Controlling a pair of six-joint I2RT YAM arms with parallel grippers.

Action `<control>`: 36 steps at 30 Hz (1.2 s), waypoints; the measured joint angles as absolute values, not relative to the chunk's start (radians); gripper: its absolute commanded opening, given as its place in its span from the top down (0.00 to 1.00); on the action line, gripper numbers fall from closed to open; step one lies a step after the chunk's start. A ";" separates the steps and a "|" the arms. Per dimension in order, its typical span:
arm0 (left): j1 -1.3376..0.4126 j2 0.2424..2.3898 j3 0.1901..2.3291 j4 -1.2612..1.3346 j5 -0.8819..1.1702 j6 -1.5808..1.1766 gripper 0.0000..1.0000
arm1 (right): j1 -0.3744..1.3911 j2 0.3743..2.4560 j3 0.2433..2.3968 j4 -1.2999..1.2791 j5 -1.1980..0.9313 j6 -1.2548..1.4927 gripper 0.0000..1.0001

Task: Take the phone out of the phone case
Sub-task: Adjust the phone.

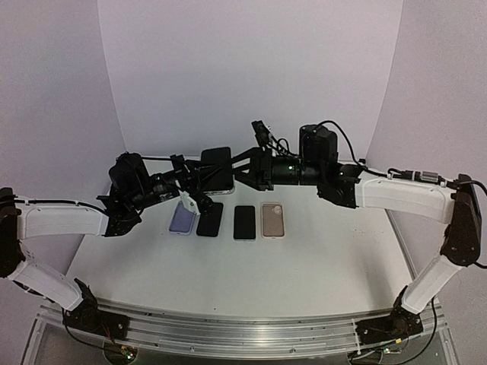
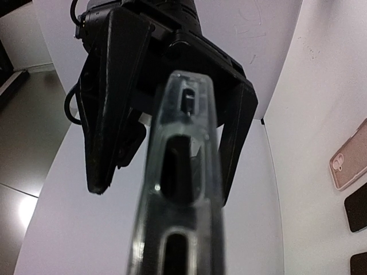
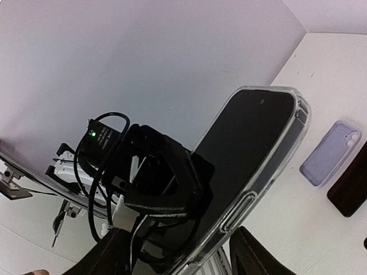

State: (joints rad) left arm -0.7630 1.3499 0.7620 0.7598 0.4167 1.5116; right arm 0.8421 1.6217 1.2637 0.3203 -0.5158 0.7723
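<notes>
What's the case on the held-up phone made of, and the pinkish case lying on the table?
The clear case looks like transparent glossy plastic, possibly soft: the phone shows through its rim. The pinkish case looks opaque and matte, probably silicone or rubbery plastic.

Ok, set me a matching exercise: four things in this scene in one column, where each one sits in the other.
Things:
1. lavender rectangular phone case
2. pinkish-beige phone case
3. clear plastic phone case holding a black phone
4. two bare black phones

Places:
A. raised above the table
B. left end of the row on the table
C. middle of the row
D. right end of the row

Pairs: 1-B, 2-D, 3-A, 4-C
</notes>
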 measured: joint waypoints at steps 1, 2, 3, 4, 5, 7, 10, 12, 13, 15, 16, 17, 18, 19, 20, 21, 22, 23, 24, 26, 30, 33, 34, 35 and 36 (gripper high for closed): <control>-0.767 1.350 0.761 0.761 0.416 1.518 1.00 | 0.842 1.625 1.265 0.327 -0.526 0.784 0.40; -0.768 1.350 0.761 0.764 0.416 1.522 1.00 | 0.842 1.630 1.267 0.336 -0.536 0.800 0.42; -0.769 1.350 0.761 0.767 0.416 1.527 1.00 | 0.842 1.634 1.270 0.344 -0.544 0.812 0.45; -0.770 1.350 0.761 0.769 0.416 1.534 1.00 | 0.842 1.639 1.274 0.350 -0.551 0.826 0.49; -0.770 1.350 0.761 0.769 0.416 1.543 1.00 | 0.842 1.645 1.281 0.355 -0.557 0.841 0.55; -0.769 1.349 0.759 0.779 0.415 1.555 1.00 | 0.842 1.664 1.302 0.358 -0.566 0.867 0.70; -0.767 1.348 0.757 0.801 0.410 1.580 1.00 | 0.832 1.704 1.331 0.369 -0.578 0.918 0.87; -0.763 1.348 0.755 0.795 0.396 1.615 1.00 | 0.827 1.716 1.336 0.367 -0.575 0.951 0.94; -0.762 1.347 0.752 0.791 0.387 1.635 1.00 | 0.826 1.718 1.336 0.362 -0.575 0.971 0.98; -0.762 1.347 0.747 0.789 0.373 1.680 0.98 | 0.824 1.719 1.336 0.349 -0.570 1.029 1.00; -0.763 1.347 0.746 0.795 0.368 1.693 0.96 | 0.824 1.718 1.336 0.350 -0.570 1.054 1.00; -0.763 1.347 0.746 0.797 0.366 1.694 0.92 | 0.824 1.717 1.335 0.354 -0.567 1.058 1.00; -0.765 1.347 0.746 0.798 0.363 1.693 0.89 | 0.825 1.714 1.332 0.357 -0.563 1.059 1.00; -0.766 1.347 0.746 0.798 0.361 1.687 0.86 | 0.826 1.710 1.327 0.359 -0.560 1.058 1.00; -0.768 1.347 0.746 0.797 0.359 1.678 0.81 | 0.826 1.706 1.321 0.361 -0.556 1.055 1.00; -0.770 1.347 0.746 0.795 0.357 1.661 0.76 | 0.827 1.702 1.313 0.365 -0.553 1.051 1.00; -0.773 1.347 0.746 0.793 0.355 1.644 0.71 | 0.828 1.696 1.305 0.372 -0.550 1.044 1.00; -0.776 1.347 0.747 0.787 0.351 1.622 0.66 | 0.828 1.689 1.297 0.376 -0.547 1.030 1.00; -0.779 1.347 0.749 0.782 0.347 1.599 0.65 | 0.828 1.680 1.288 0.381 -0.542 1.006 1.00; -0.781 1.345 0.752 0.763 0.335 1.558 0.64 | 0.829 1.670 1.276 0.381 -0.531 0.976 1.00; -0.786 1.338 0.754 0.734 0.323 1.514 0.77 | 0.831 1.653 1.252 0.381 -0.511 0.951 1.00; -0.791 1.334 0.757 0.730 0.319 1.527 0.98 | 0.831 1.636 1.238 0.374 -0.503 0.977 1.00; -0.792 1.333 0.761 0.732 0.322 1.547 1.00 | 0.830 1.632 1.238 0.369 -0.503 1.004 1.00; -0.793 1.332 0.764 0.732 0.325 1.569 1.00 | 0.830 1.628 1.238 0.366 -0.503 1.034 0.99; -0.794 1.330 0.766 0.728 0.328 1.585 1.00 | 0.830 1.625 1.238 0.362 -0.504 1.060 0.95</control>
